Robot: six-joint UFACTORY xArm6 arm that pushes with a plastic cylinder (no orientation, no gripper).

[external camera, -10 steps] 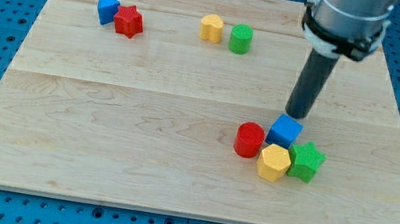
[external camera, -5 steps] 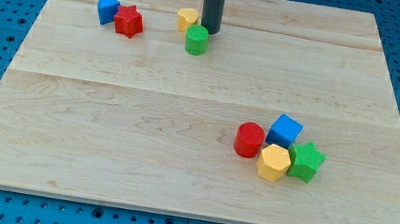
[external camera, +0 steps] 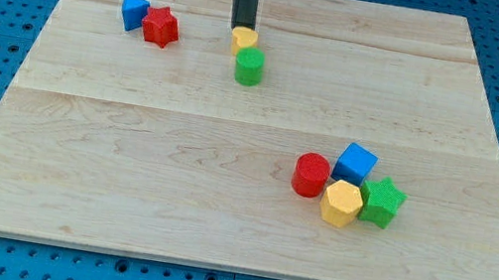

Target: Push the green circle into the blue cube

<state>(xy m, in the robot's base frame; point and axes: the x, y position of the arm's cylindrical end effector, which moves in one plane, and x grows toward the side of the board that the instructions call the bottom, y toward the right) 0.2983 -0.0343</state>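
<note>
The green circle lies on the wooden board, a little left of centre in the upper part. A small yellow block touches it from above. My tip stands right at the top edge of that yellow block, so tip, yellow block and green circle form a short line. The blue cube sits at the lower right, well apart from the green circle, in a cluster with other blocks.
Around the blue cube are a red cylinder, a yellow hexagon and a green star. A blue triangle and a red star touch at the upper left.
My tip crossed from beside the blue cube to the upper middle, then shifted left behind the yellow block. The green circle and the yellow block slid left and downward.
</note>
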